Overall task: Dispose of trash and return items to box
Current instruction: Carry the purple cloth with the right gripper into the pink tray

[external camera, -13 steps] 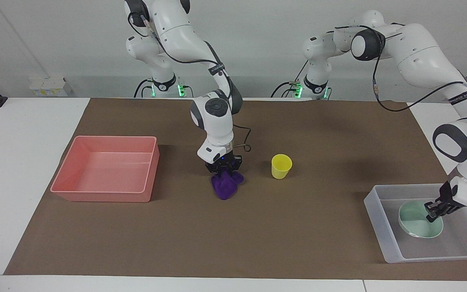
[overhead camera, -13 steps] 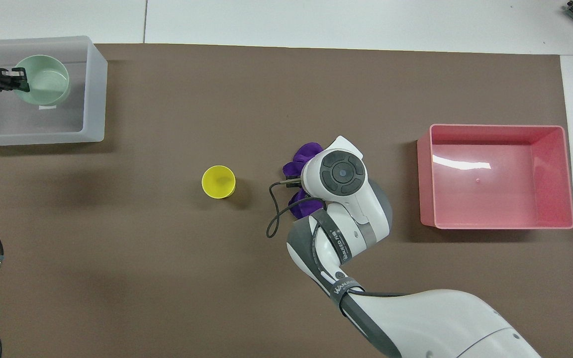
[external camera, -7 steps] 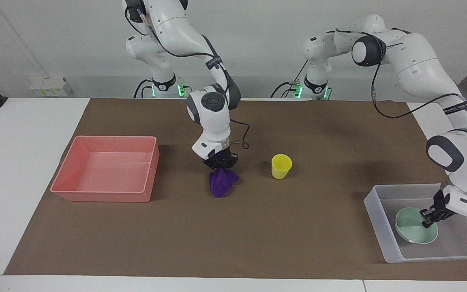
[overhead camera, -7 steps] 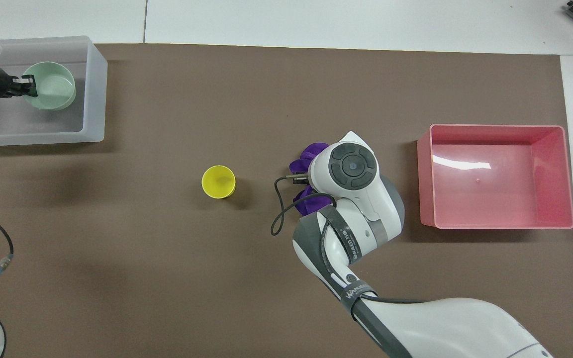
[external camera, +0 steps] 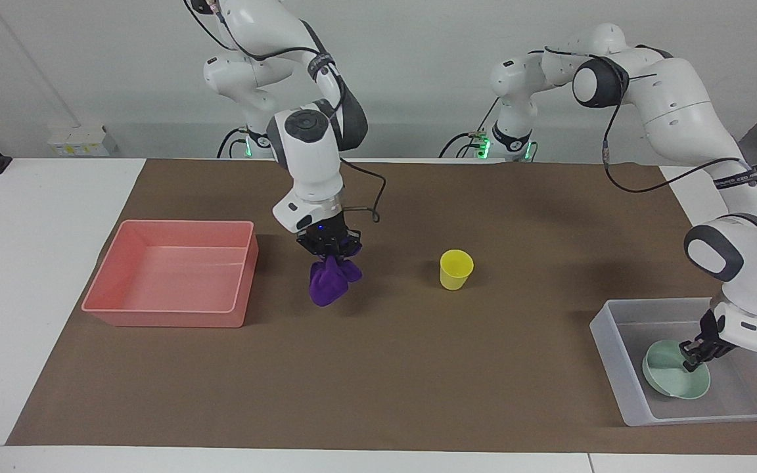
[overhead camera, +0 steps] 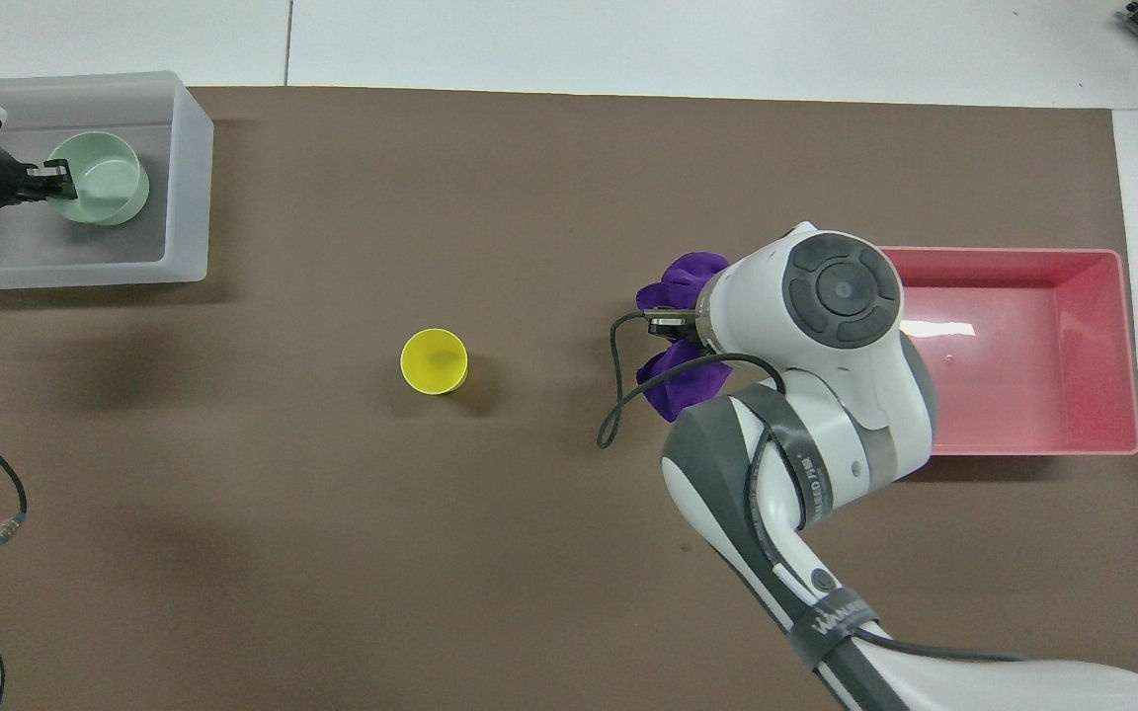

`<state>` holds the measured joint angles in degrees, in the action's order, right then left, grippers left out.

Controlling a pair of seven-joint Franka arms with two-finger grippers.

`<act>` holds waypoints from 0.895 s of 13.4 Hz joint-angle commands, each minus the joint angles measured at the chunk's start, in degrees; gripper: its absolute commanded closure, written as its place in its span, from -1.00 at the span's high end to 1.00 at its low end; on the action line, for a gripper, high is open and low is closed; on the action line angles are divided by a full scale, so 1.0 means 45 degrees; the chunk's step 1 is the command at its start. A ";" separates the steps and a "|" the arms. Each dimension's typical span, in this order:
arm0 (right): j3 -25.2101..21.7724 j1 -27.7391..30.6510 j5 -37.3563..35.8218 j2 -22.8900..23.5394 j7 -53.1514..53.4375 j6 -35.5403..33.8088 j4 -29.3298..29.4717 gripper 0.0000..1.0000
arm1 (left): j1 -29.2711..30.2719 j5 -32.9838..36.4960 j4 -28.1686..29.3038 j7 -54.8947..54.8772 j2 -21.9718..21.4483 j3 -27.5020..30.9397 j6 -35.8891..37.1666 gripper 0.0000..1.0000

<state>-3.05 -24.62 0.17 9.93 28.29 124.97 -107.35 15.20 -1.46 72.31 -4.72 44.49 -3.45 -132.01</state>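
Rag [external camera: 328, 284] now lifted off the bench [external camera: 378, 368], pinched in right claw [external camera: 330, 251], carried toward pink bin [external camera: 110, 288] (disposal underway); left claw [external camera: 695, 348] letting go of bowl [external camera: 667, 378] rim, lower in box [external camera: 608, 341].

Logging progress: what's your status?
Right gripper shut on rag, in the air beside pink bin. Left gripper letting go of bowl in box. Cup untouched.

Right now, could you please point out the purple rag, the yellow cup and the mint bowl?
purple rag [external camera: 327, 284], facing view, hanging folds.
yellow cup [external camera: 456, 270], facing view, side wall.
mint bowl [overhead camera: 107, 182], overhead view, inside bottom.
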 commanded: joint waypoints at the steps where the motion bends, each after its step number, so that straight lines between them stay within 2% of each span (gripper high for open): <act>1: 0.0111 0.0547 -0.0136 -0.0993 0.0120 -0.0717 -0.0148 -1.00 | -0.0134 0.0050 0.0552 -0.0064 -0.1037 0.0005 0.0271 0.92; 2: 0.0111 0.0781 -0.0155 -0.1247 0.0082 -0.0855 -0.0148 -1.00 | -0.0174 0.0050 0.0590 -0.0084 -0.1349 0.0005 0.0602 0.99; 5: 0.0111 0.1698 -0.0292 -0.1892 -0.0734 -0.1537 -0.0071 -1.00 | -0.0699 0.0030 0.1425 -0.0220 -0.2752 -0.0014 0.1346 1.00; 11: 0.0150 0.4098 -0.0234 -0.2070 -0.4148 -0.1911 0.0028 -1.00 | -0.2436 0.0011 0.6187 -0.0064 -0.6775 -0.0034 0.1250 1.00; 12: 0.0150 0.4471 -0.0156 -0.2050 -0.4853 -0.1833 -0.0031 -1.00 | -0.2769 0.0011 0.6737 -0.0064 -0.7169 -0.0034 0.1289 1.00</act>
<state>-3.15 -8.11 -0.47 0.90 11.79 117.00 -107.18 5.35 -1.43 93.07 -5.07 19.20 -4.54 -125.81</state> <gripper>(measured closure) 0.837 0.000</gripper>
